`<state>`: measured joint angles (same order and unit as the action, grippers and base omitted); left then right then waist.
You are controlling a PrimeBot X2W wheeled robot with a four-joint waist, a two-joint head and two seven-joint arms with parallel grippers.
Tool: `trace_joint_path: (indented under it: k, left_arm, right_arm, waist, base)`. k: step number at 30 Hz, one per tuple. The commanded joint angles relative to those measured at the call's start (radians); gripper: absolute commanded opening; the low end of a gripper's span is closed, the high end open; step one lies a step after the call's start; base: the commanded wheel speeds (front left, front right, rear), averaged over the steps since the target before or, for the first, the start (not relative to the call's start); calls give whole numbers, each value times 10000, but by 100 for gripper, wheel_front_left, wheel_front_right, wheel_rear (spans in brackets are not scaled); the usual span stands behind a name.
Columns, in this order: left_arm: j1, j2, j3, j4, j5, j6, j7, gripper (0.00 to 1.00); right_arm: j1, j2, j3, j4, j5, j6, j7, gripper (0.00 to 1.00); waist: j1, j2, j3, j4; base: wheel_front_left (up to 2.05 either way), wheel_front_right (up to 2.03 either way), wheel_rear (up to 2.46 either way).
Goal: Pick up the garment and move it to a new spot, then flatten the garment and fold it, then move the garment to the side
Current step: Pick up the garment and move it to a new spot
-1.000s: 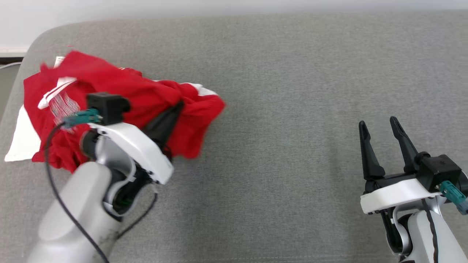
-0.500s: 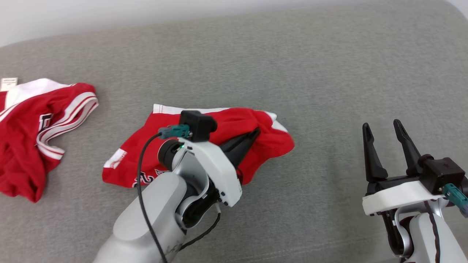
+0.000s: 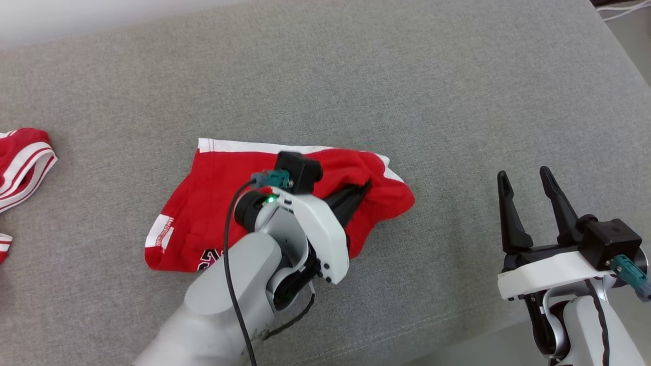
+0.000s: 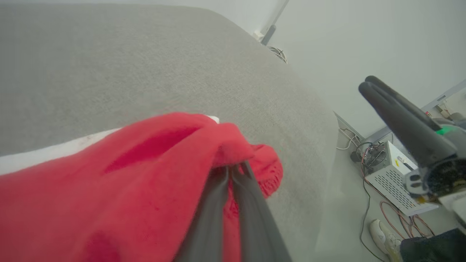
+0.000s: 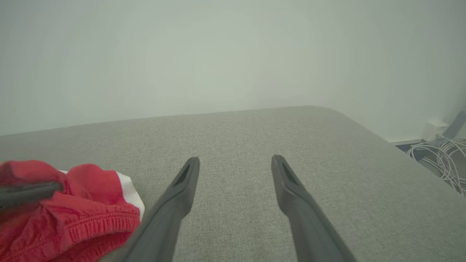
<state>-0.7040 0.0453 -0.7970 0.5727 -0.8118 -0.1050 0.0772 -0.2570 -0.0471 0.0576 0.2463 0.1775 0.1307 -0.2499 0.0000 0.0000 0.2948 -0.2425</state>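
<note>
On the grey cushion (image 3: 407,91) the red garment (image 3: 218,203) lies bunched mid-surface, right edge pinched by the left gripper (image 3: 364,189), fingers closed tight. Right gripper (image 3: 524,173) hovers well apart, fingers wide, empty. Relocation step, probably near done; next calls for release, then spreading it flat.

Loads of bare grey cushion (image 3: 356,91) behind the red shorts (image 3: 213,193) and off to their right, up to the right gripper (image 3: 526,175). To their left there's another red garment (image 3: 23,157); the left arm (image 3: 300,229) hangs over their near side.
</note>
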Motion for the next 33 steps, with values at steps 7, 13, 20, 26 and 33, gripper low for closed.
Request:
trace_joint_path:
  k: [7, 13, 20, 26, 33]
  left_arm:
    - [-141, 51, -610, 471, -549, -108, -551, 100]
    - [-202, 62, -742, 331, -571, -80, -1369, 100]
    - [223, 1117, -330, -659, 5, 804, -2524, 100]
    - [1222, 2560, 478, -2070, 385, 2311, -3051, 100]
    - [2708, 3789, 1614, -3587, 417, 3761, -3284, 100]
  right_arm:
    - [-214, -33, 243, -164, 112, 0, -118, 100]
    - [-177, -32, 118, -147, 38, 0, -118, 100]
    - [56, -32, -53, -91, -38, 0, -118, 100]
    - [376, -32, -209, -138, -93, 0, -118, 100]
    - [717, -32, -417, -184, -219, 0, -118, 100]
  waist:
    - [0, 0, 124, 249]
    - [0, 0, -95, 670]
    - [0, 0, -595, 1260]
    - [0, 0, -963, 1768]
    - [0, 0, -1304, 2224]
  base:
    - [0, 0, 0]
    - [0, 0, 0]
    - [0, 0, 0]
    - [0, 0, 0]
    - [0, 0, 0]
